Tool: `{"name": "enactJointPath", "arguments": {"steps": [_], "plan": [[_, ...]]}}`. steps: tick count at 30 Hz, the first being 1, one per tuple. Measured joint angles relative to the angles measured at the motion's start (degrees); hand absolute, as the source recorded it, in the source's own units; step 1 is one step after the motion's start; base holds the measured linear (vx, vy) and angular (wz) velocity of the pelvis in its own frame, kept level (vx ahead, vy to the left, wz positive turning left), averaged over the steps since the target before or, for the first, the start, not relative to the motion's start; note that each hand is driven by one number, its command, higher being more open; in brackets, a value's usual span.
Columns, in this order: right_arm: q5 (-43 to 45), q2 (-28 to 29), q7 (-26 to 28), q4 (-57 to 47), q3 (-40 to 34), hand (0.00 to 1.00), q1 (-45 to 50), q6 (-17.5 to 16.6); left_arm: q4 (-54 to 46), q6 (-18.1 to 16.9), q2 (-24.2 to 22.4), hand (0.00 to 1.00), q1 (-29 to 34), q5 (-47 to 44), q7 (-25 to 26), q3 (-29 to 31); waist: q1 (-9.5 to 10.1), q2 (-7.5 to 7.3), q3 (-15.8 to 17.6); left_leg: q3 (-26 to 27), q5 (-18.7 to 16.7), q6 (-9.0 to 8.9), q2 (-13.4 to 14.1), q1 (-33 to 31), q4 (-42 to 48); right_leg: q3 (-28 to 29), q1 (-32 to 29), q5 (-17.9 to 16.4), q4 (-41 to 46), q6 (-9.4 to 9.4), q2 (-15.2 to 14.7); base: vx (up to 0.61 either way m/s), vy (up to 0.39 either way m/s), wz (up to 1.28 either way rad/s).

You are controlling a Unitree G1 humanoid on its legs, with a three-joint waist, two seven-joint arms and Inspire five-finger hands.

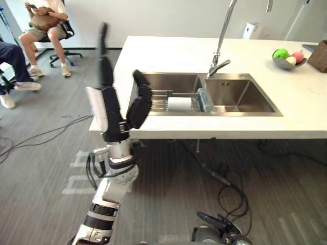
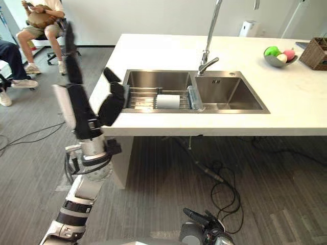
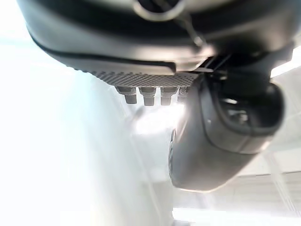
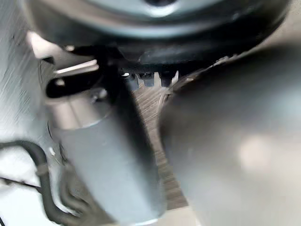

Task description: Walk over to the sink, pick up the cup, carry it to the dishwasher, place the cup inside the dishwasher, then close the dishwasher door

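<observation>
You'll find the white cup (image 1: 179, 103) lying on its side on the wire rack (image 1: 156, 97) in the steel sink (image 1: 240, 94), just beside a clear container (image 1: 205, 99). Your left hand (image 1: 113, 109) is raised before the counter's (image 1: 306, 102) near left corner, fingers straight, thumb spread, holding nothing. The right hand (image 4: 155, 23) is too blurred to tell its state.

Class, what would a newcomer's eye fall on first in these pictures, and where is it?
First, the robot's left hand, raised open with fingers straight, before the left corner of the white counter. Then the steel sink set in it, where a white cup lies on its side on a rack in the left basin.
</observation>
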Motion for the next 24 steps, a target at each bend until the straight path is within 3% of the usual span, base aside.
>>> {"name": "enactJointPath", "arguments": {"steps": [1, 2, 3, 4, 6, 10, 12, 14, 15, 16, 17, 18, 19, 20, 21, 24], "plan": [[-0.01, 0.46, -0.01, -0.74, -0.03, 1.0, 0.13, 1.08, 1.55, 2.34, -0.33, 1.0, -0.82, -1.88, -2.74, -0.21, -0.34, -0.1, -0.02, 0.04, -1.21, -1.85, 1.78, 1.46, 0.05, -0.08, 0.5, 1.74, -9.97, 0.58, 1.52, 0.36, -0.253, 0.09], [-0.03, 0.63, -0.04, -1.14, 0.0, 1.0, 0.28, 1.95, 1.73, 3.68, -0.4, 1.0, -0.82, -2.25, -3.9, -0.21, -0.42, -0.37, -0.07, 0.09, -1.88, -2.73, 2.39, 2.24, 0.14, 0.46, 0.97, 3.46, -14.71, 0.59, 1.95, 0.38, -0.294, 0.02], [-0.05, 1.17, 0.04, -1.86, 0.15, 1.0, 1.16, 3.55, 2.36, 5.52, -0.41, 1.0, -0.81, -2.13, -5.69, -0.5, -0.31, -1.63, -0.61, 0.15, -4.06, -4.82, 2.84, 3.5, 1.15, 2.86, 2.09, 8.33, -22.45, 0.3, 1.9, 0.42, -0.339, -0.04], [0.04, 1.41, 0.18, -2.22, 0.1, 1.0, 2.1, 5.13, 2.68, 7.27, -0.23, 1.0, -0.36, -2.03, -6.79, -1.28, 0.13, -3.07, -1.28, 0.27, -7.01, -6.87, 3.07, 5.07, 3.04, 4.57, 3.13, 16.22, -24.13, -0.67, 1.56, 0.43, -0.354, -0.12], [-0.66, -0.94, 1.06, -3.63, -0.14, 1.0, 2.51, 6.25, 2.87, 10.32, -2.98, 1.0, 0.73, -1.4, -9.0, -2.84, -0.51, 1.1, -1.69, 2.47, -8.27, -8.38, 7.28, 5.1, 5.4, 4.05, 3.99, 12.84, -21.95, -0.81, 4.9, 0.36, -0.282, 0.1], [-3.07, -2.22, 2.98, -5.15, 0.93, 1.0, 2.92, 8.23, 2.84, 13.2, -3.68, 1.0, 0.57, 3.1, -12.39, -6.49, -0.94, 2.05, -2.22, 4.47, -4.53, -9.72, 9.69, 5.48, 5.55, 2.46, 3.66, 6.42, -18.84, -2.05, 6.23, 0.31, -0.257, 0.14], [-3.75, -2.86, 3.73, -5.59, 1.92, 1.0, 3.4, 9.26, 2.6, 15.63, -2.17, 1.0, 0.58, 3.44, -13.56, -6.44, -0.09, 2.17, -2.22, 3.54, -3.2, -9.46, 12.08, -0.41, 19.14, 2.83, 5.56, 6.04, -21.33, -2.42, 7.29, 0.23, -0.225, -0.14], [-3.54, -3.48, 3.7, -6.77, 2.64, 1.0, 4.7, 10.36, 2.05, 17.56, -1.65, 1.0, 0.63, 1.9, -15.85, -6.04, 0.1, 2.98, -1.78, 0.32, 0.55, -9.25, 15.8, -7.96, 35.64, 2.68, 9.64, 6.22, -25.14, -2.89, 8.91, 0.18, -0.12, 0.11], [-3.2, -4.19, 3.21, -7.06, 3.85, 1.0, 5.75, 11.03, 0.6, 18.58, -1.26, 1.0, 1.96, -1.14, -18.1, -5.11, 0.59, 3.27, -1.74, 0.35, -0.93, -9.24, 18.55, -11.64, 43.8, 2.6, 13.02, 6.17, -27.25, -3.21, 9.81, 0.25, -0.079, 0.0], [-2.98, -4.44, 2.1, -7.07, 5.02, 1.0, 5.95, 11.25, -0.76, 18.82, 0.17, 1.0, 3.39, -3.09, -19.59, -3.88, 0.65, 2.94, -1.8, 1.86, -3.21, -9.18, 19.99, -13.22, 44.15, 2.68, 16.04, 6.25, -29.42, -3.42, 10.08, 0.29, -0.057, -0.13], [-2.86, -4.57, 1.53, -7.0, 5.53, 1.0, 5.94, 11.3, -1.29, 18.88, 1.03, 1.0, 3.82, -3.41, -20.34, -3.33, 0.71, 2.73, -2.11, 2.7, -4.08, -9.01, 20.09, -13.78, 41.83, 2.95, 17.07, 6.49, -30.32, -3.57, 10.0, 0.26, -0.025, -0.3], [-2.31, -4.71, 0.57, -6.96, 5.71, 1.0, 5.87, 11.15, -2.19, 18.84, 2.91, 1.0, 3.95, -3.42, -21.55, -2.64, 1.58, 2.92, -3.11, 4.38, -4.19, -8.5, 19.23, -14.34, 33.2, 4.02, 17.89, 7.22, -31.56, -2.54, 9.66, 0.31, 0.063, -0.43], [-1.31, -5.38, 0.19, -6.6, 5.58, 1.0, 5.29, 10.82, -3.24, 18.78, 4.35, 1.0, 3.86, -3.59, -22.09, -1.79, 2.0, 3.8, -4.06, 4.51, -0.08, -7.72, 16.77, -14.38, 20.5, 5.29, 17.77, 7.49, -31.52, -1.76, 9.4, 0.28, 0.1, -0.44], [-0.4, -5.9, 0.22, -6.22, 5.21, 1.0, 4.94, 10.53, -3.64, 18.51, 4.86, 1.0, 3.67, -4.01, -22.55, -1.2, 1.99, 4.75, -4.53, 4.45, 3.3, -8.13, 15.82, -14.6, 14.26, 5.78, 17.34, 7.48, -31.4, -1.34, 9.57, 0.35, 0.142, -0.37], [0.08, -5.51, 0.13, -5.13, 5.09, 1.0, 3.54, 9.88, -3.69, 18.04, 6.62, 1.0, 3.5, -4.95, -23.56, 0.11, 1.87, 4.86, -5.25, 4.71, 4.18, -9.38, 13.91, -11.86, 8.51, 7.08, 16.59, 7.54, -31.35, -0.7, 9.08, 0.27, 0.146, -0.16], [1.01, -4.12, 0.67, -3.35, 3.51, 1.0, 2.57, 7.9, -1.97, 17.84, 13.37, 1.0, 0.67, -5.77, -28.89, 1.03, 1.0, 4.22, -5.56, 5.22, 7.88, -8.98, 9.48, -7.36, -2.17, 7.45, 16.98, 7.73, -32.73, -0.38, 6.63, 0.17, 0.15, 0.12]]}}
